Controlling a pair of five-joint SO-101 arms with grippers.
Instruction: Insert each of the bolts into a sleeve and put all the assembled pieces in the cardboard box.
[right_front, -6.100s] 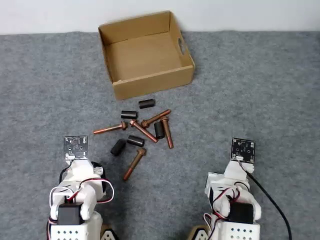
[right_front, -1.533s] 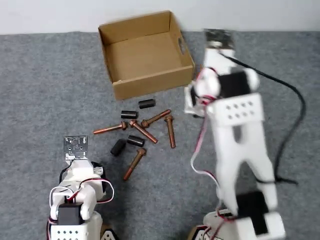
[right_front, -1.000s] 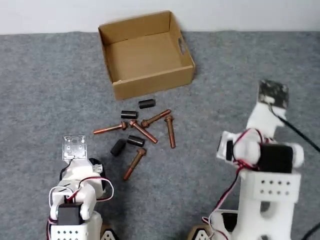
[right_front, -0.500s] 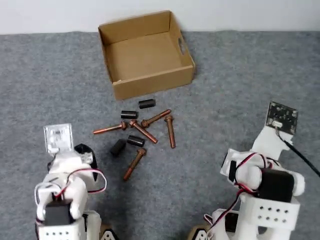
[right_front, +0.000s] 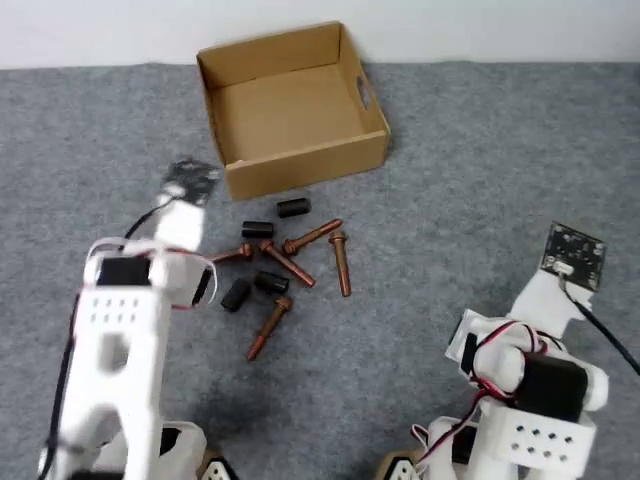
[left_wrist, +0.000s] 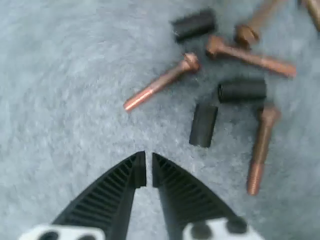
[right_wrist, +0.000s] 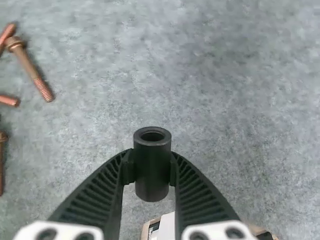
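Currently the right gripper (right_wrist: 151, 172) is clamped on one black sleeve (right_wrist: 152, 147), pinched between both fingers with its open end turned toward the wrist camera, above bare grey carpet (right_wrist: 240, 75). From the high view the right arm (right_front: 530, 390) sits folded at the near right of the table, well apart from the pile. The left arm (right_front: 120, 310) stretches forward over the pile's left edge and covers part of one bolt there. The left gripper (left_wrist: 148, 165) holds nothing; its jaws are drawn in to a thin slit, tips not quite touching, poised above the carpet just short of the parts. Nearest those tips lie a copper bolt (left_wrist: 162, 82) and a sleeve on its side (left_wrist: 203, 125), with another sleeve (left_wrist: 241, 91) just beyond it and touching it. The bolts (right_front: 340, 262), five in all, lie scattered flat in the middle of the table, some heads close together, none inside a sleeve. Four loose sleeves (right_front: 271, 282) lie among and around them, two on the box side of the pile and two nearer the arms. The box (right_front: 300, 170) stands open-topped just beyond the pile, near the far edge, apart from both grippers.
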